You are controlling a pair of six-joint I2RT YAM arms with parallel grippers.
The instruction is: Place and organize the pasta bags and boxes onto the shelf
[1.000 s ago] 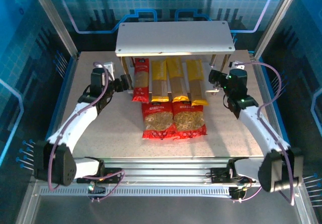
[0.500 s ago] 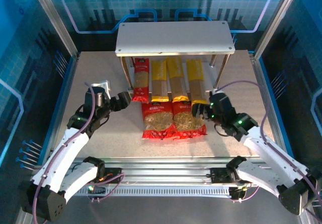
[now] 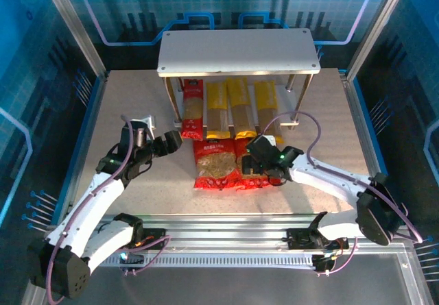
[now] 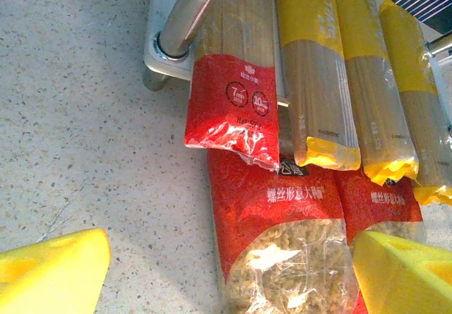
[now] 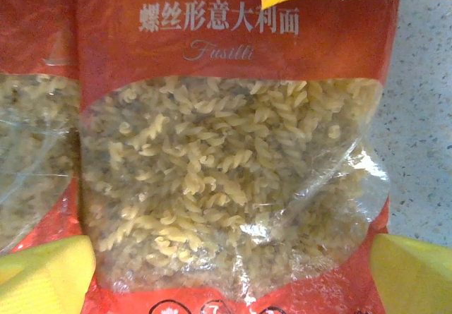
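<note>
Worktop (image 3: 123,181): speckled beige. A two-tier shelf with pale grey boards on thin metal legs (image 3: 239,51) stands at the middle of the far edge.

Four long narrow spaghetti packs with clear windows lie side by side under the top board, their near ends sticking out toward the near edge. The red pack (image 3: 192,110) is leftmost, and the three yellow packs (image 3: 240,106) lie to its right.

Two wide flat red plastic bags with clear windows of short spiral pasta lie flat and side by side at mid-worktop: left bag (image 3: 216,162) and right bag (image 5: 233,180). In the left wrist view the near ends of the packs overlap the far edges of both bags.

Left gripper (image 3: 171,140): over bare worktop just left of the left bag, near the red pack's near end. The yellow fingertips (image 4: 49,268) are spread wide. It holds nothing and is clear of the packs.

Right gripper (image 3: 252,161): over the right bag. In the right wrist view the fingers (image 5: 413,275) are wide apart, one by each side edge at the bag's near end, with the window between them. The jaws are not closed on the bag. I cannot tell whether the pads touch the film.
</note>
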